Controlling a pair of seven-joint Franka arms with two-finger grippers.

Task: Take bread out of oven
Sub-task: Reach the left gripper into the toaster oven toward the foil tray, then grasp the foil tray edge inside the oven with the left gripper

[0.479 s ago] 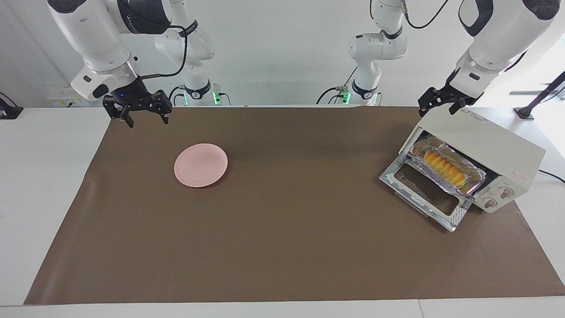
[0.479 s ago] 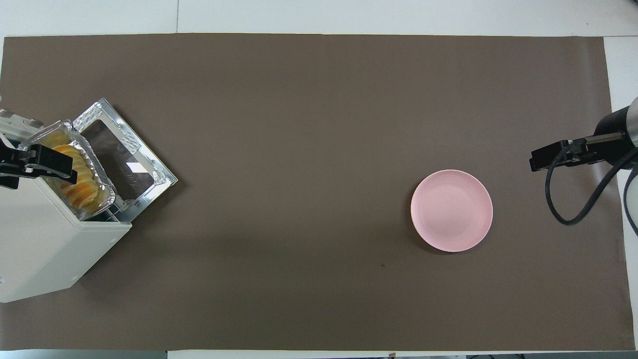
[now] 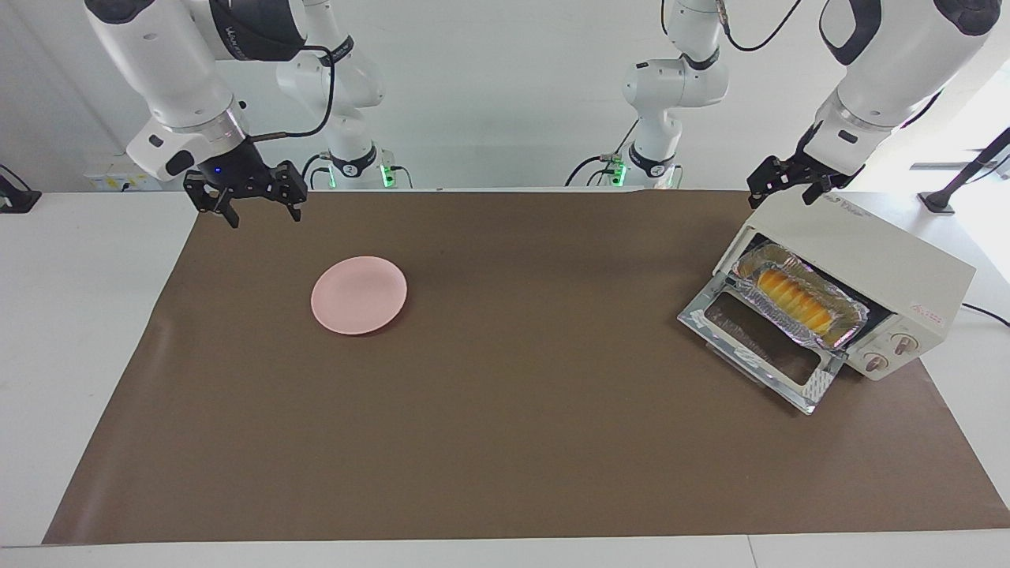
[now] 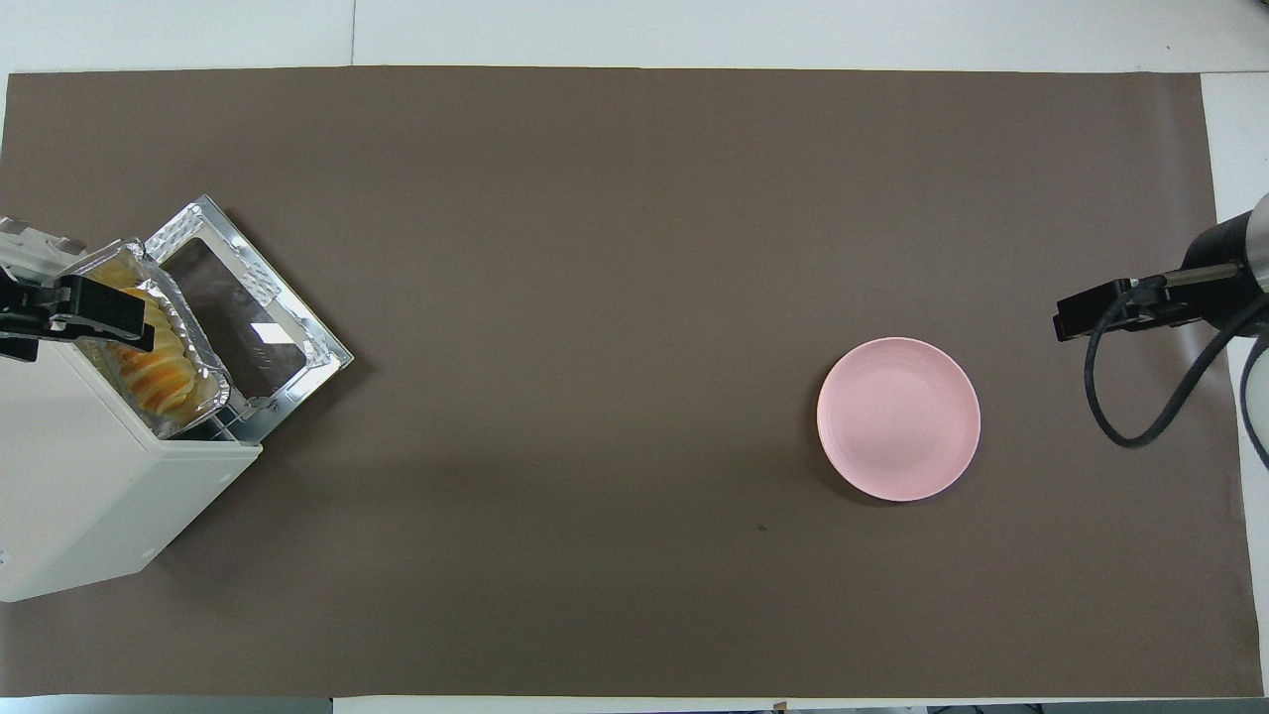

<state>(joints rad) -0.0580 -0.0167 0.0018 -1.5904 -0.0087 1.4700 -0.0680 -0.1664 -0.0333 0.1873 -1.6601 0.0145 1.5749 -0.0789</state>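
The cream-white oven (image 3: 868, 252) stands at the left arm's end of the table with its glass door (image 3: 757, 347) dropped open. The yellow-orange bread (image 3: 793, 301) lies in a crinkled foil tray (image 3: 821, 338) that sticks partly out of the opening. In the overhead view the oven (image 4: 69, 476) and the bread (image 4: 159, 372) show the same. My left gripper (image 3: 785, 193) is open and empty above the oven's top corner, and partly covers the tray in the overhead view (image 4: 50, 317). My right gripper (image 3: 264, 211) is open and empty over the mat's edge.
A round pink plate (image 3: 359, 294) lies on the brown mat (image 3: 505, 394) toward the right arm's end, also in the overhead view (image 4: 898, 417). The oven's two knobs (image 3: 892, 351) face away from the robots. A cable runs from the oven off the table.
My left gripper has shifted a little over the oven's top, along the foil tray. The right arm has barely moved. Bread, tray and plate are where they were.
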